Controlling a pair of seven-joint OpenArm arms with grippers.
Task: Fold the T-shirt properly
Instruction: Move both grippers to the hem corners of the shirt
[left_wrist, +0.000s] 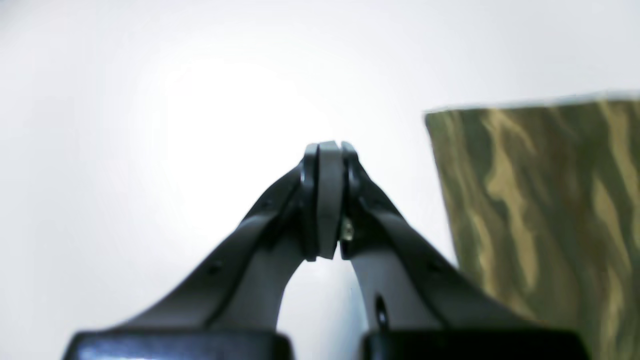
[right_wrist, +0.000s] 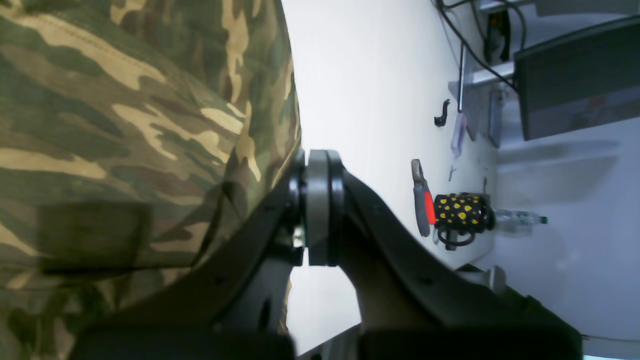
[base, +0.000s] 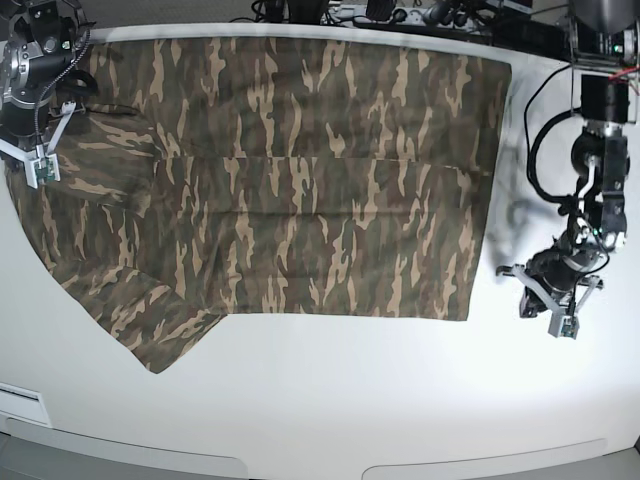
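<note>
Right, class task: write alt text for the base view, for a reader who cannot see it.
A camouflage T-shirt lies spread across a white table, seen from above, one sleeve sticking out at the lower left. The right gripper rests over the shirt's left edge, while the left gripper is above bare table just off the shirt's right edge, holding nothing.

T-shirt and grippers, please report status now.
Left gripper shut, off cloth. Right gripper shut at T-shirt edge; grip unclear. Shirt flat, nothing blocking.
</note>
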